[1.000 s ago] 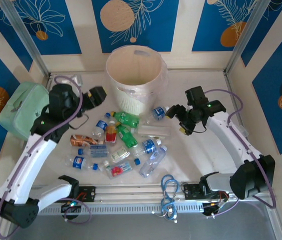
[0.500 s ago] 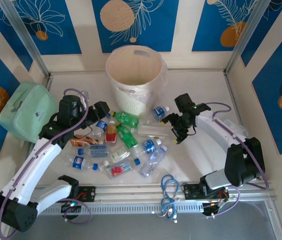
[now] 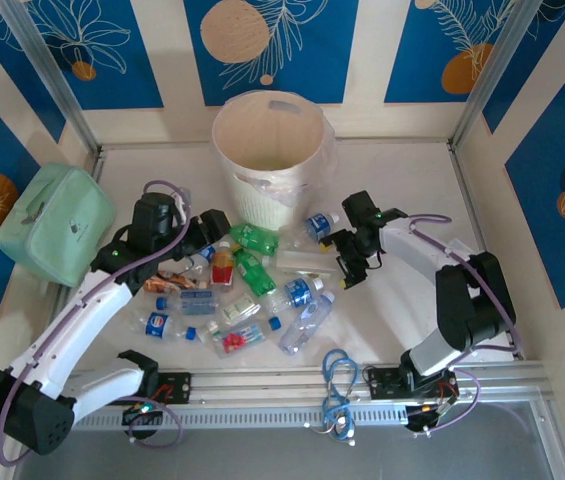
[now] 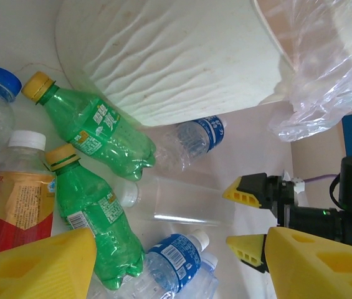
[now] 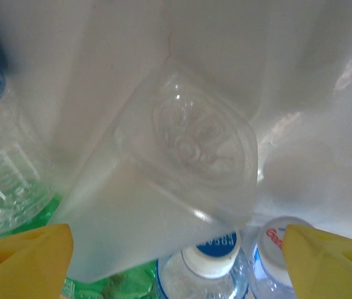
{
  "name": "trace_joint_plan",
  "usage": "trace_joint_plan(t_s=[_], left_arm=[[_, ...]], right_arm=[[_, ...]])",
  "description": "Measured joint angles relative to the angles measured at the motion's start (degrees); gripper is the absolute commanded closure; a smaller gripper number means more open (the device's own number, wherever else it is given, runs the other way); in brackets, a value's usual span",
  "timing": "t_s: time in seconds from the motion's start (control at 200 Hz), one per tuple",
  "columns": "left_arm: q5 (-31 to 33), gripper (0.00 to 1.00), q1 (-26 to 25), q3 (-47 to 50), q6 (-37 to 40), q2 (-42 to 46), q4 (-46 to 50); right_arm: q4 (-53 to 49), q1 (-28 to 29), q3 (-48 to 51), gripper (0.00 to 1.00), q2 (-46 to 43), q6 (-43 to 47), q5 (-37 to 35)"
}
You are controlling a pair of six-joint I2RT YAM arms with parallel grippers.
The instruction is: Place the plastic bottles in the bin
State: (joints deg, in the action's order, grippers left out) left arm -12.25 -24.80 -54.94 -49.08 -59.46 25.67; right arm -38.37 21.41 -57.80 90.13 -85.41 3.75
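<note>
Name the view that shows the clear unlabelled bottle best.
Right wrist: the clear unlabelled bottle is close up, base toward the lens. Left wrist shows its full length, lying flat; top external shows it small.

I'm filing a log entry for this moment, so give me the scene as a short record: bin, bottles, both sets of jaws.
bin: upright, back centre of table
plastic bottles: lying scattered in front of bin
left gripper: jaws open above green bottles
right gripper: jaws open either side of clear bottle
other: mint-green bag at left
</note>
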Motion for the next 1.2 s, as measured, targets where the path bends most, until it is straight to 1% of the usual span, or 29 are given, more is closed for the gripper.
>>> trace_joint_plan(t_s=[0.205,0.32,0.59,0.87,0.97,1.2], left_arm=[[-0.24,0.28,-0.92,0.0,-0.13,-0.85,-0.52],[-0.28,0.28,-1.4,0.0,-0.13,-1.16,-1.03],[-0.9,0.28,-1.6,-0.13,0.0,-3.17,-1.22],[-1.05,0.28,-1.6,-2.56,0.07,-4.09,-1.05],[-1.05,0.28,-1.6,-2.89,0.09,-4.09,-1.03],[-1.05,0.28,-1.6,-2.99,0.66,-4.09,-0.74]], right_arm=[[1.4,0.0,-1.75,0.17,3.74,-0.79,-0.9],[1.92,0.0,-2.73,0.22,5.68,-0.87,-1.16],[3.34,-0.11,-2.69,0.43,6.12,-1.79,-1.4],[4.81,-1.29,-1.29,0.59,5.16,-1.42,-1.36],[5.22,-2.16,-0.35,0.62,4.35,-0.98,-1.4],[5.7,-4.2,2.84,0.66,0.76,0.61,-2.23]])
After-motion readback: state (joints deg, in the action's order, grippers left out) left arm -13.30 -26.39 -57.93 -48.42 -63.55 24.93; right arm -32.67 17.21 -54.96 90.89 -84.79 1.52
